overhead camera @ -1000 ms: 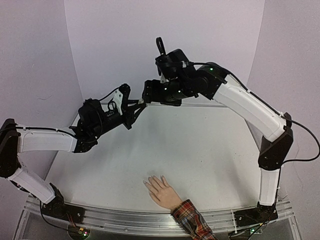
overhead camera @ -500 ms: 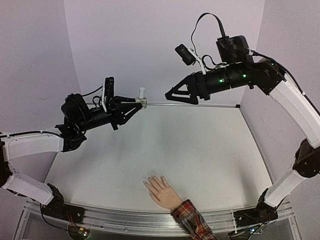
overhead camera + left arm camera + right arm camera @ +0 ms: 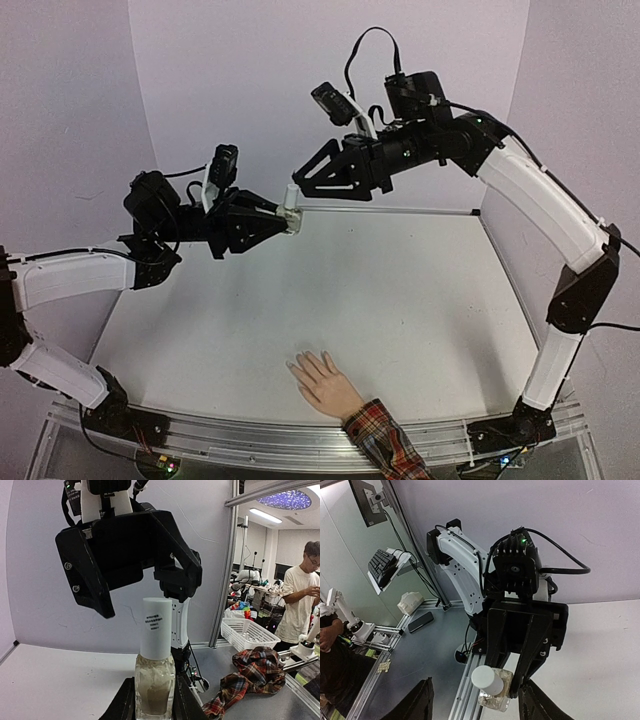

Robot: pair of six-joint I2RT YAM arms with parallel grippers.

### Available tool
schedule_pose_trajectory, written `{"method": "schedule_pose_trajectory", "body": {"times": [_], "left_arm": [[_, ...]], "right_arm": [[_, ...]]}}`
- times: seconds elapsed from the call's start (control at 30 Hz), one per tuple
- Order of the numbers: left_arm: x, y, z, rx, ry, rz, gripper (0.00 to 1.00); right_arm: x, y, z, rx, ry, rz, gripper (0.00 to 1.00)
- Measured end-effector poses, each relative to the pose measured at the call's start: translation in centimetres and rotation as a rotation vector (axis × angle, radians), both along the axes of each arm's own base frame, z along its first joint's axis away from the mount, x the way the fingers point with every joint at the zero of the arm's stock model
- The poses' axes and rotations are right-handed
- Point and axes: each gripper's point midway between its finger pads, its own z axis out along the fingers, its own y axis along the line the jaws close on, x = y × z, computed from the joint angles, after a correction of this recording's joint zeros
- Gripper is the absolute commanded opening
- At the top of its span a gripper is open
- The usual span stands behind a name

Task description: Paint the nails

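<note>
The mannequin hand [image 3: 322, 382] lies palm down near the table's front edge, its red plaid cuff [image 3: 385, 438] in front of it. Its nails at the fingertips [image 3: 294, 368] are too small to make out. My left gripper [image 3: 283, 214] is shut on the small clear polish bottle [image 3: 290, 215], held upright in the air above the back of the table. The bottle [image 3: 155, 682] has a white cap [image 3: 156, 635]. My right gripper [image 3: 303, 180] is open just above and behind the cap. In the right wrist view its fingers [image 3: 417, 706] straddle the bottle [image 3: 495, 692] without touching it.
White walls close the table at the back and sides [image 3: 80, 120]. Off the table, the left wrist view shows a white basket [image 3: 247, 632], a plaid cloth [image 3: 250, 675] and a person [image 3: 300, 605]. The right wrist view shows a rail [image 3: 465, 690] and a phone [image 3: 420, 622].
The right gripper pulled up and away from the bottle half a second ago and has now come back down close over the cap. The left gripper has kept hold of the bottle, shifting slightly.
</note>
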Motion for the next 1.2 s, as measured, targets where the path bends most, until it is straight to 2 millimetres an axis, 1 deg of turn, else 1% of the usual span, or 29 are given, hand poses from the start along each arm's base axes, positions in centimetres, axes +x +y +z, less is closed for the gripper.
{"method": "schedule_pose_trajectory", "body": {"times": [0.1, 0.2, 0.23, 0.33, 0.43, 0.6, 0.7, 0.77, 0.9, 1.0, 1.03, 1.2], "left_arm": [[0.3, 0.0, -0.3, 0.004, 0.010, -0.014, 0.00], [0.6, -0.1, -0.5, 0.003, 0.018, -0.021, 0.00], [0.7, -0.1, -0.6, 0.002, 0.020, -0.024, 0.00], [0.8, 0.0, -0.5, -0.005, 0.021, -0.033, 0.00], [0.8, 0.1, -0.3, -0.014, 0.019, -0.034, 0.00], [0.9, 0.3, -0.1, -0.020, 0.020, -0.032, 0.00], [0.9, 0.3, -0.1, -0.019, 0.023, -0.031, 0.00], [1.0, 0.3, -0.1, -0.019, 0.026, -0.029, 0.00], [1.3, 0.4, -0.1, -0.019, 0.028, -0.019, 0.00], [1.6, 0.4, -0.1, -0.018, 0.045, -0.008, 0.00], [1.8, 0.4, -0.1, -0.021, 0.048, 0.002, 0.00], [3.3, 0.3, -0.3, -0.017, 0.063, 0.090, 0.00]], "right_arm": [[0.1, 0.4, -0.4, 0.007, 0.010, 0.024, 0.47], [0.1, 0.6, -0.2, 0.022, 0.011, 0.037, 0.40], [0.1, 0.6, -0.1, 0.028, 0.010, 0.039, 0.39], [0.2, 0.8, 0.1, 0.043, 0.004, 0.041, 0.43], [0.3, 1.0, 0.0, 0.044, 0.008, 0.040, 0.44], [1.0, 1.9, -1.1, 0.031, 0.032, 0.039, 0.44], [1.5, 2.4, -1.9, 0.019, 0.054, 0.036, 0.37], [1.7, 2.7, -2.3, 0.012, 0.064, 0.036, 0.29], [1.8, 2.8, -2.2, 0.014, 0.070, 0.033, 0.15], [2.1, 3.0, -2.1, 0.029, 0.037, 0.023, 0.02], [2.2, 3.0, -2.1, 0.032, 0.029, 0.018, 0.00], [3.4, 3.0, -2.6, 0.026, -0.005, -0.060, 0.00]]}}
